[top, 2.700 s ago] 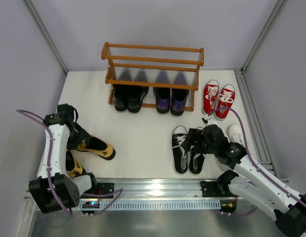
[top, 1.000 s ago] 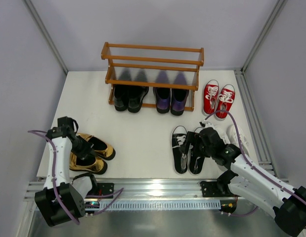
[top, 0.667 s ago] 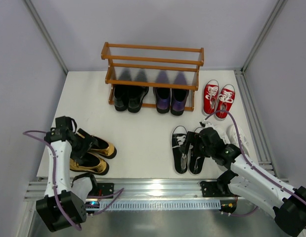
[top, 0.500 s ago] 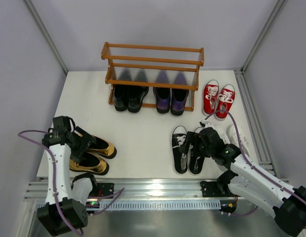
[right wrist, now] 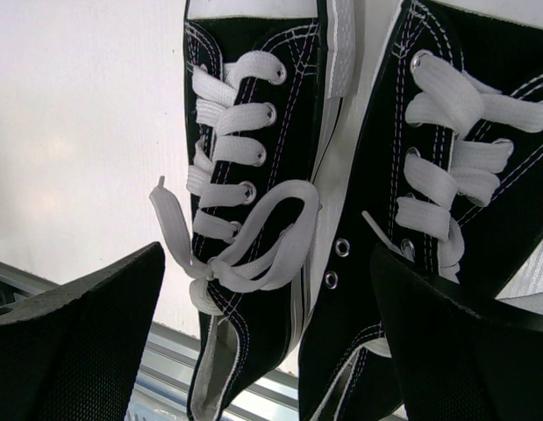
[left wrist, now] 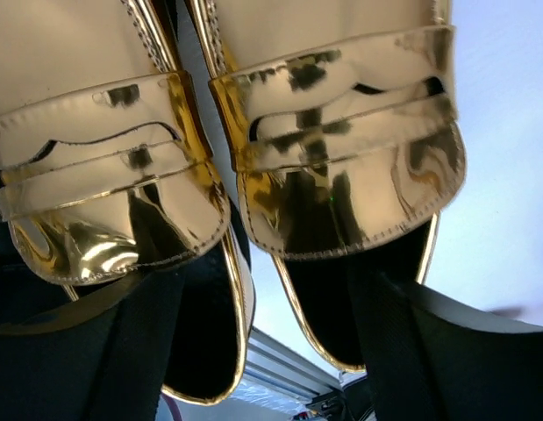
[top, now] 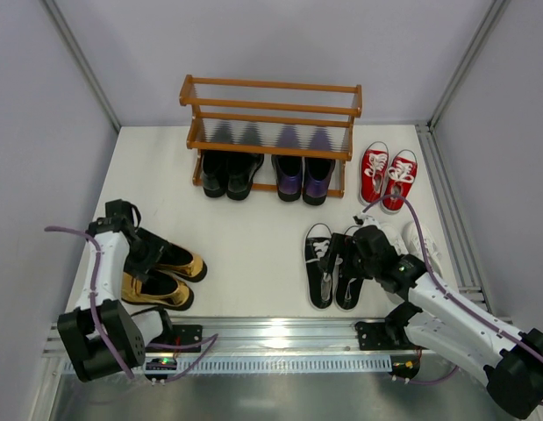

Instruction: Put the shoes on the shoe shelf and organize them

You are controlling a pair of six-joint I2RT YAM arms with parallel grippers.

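Note:
The shoe shelf stands at the back, with glossy black dress shoes and purple loafers on its bottom tier. Red sneakers sit on the table to its right. The gold loafers lie side by side at the near left. My left gripper hangs open over their middles, gripping neither. Only the left black-and-white sneaker lies between the spread fingers of my open right gripper. White sneakers are partly hidden by the right arm.
The shelf's upper tiers carry no shoes. Grey walls close in the left, right and back sides. A metal rail with both arm bases runs along the near edge.
The left gripper has opened and let go of the gold loafer, which now lies beside its mate. The left wrist shifted slightly. The right arm has not moved.

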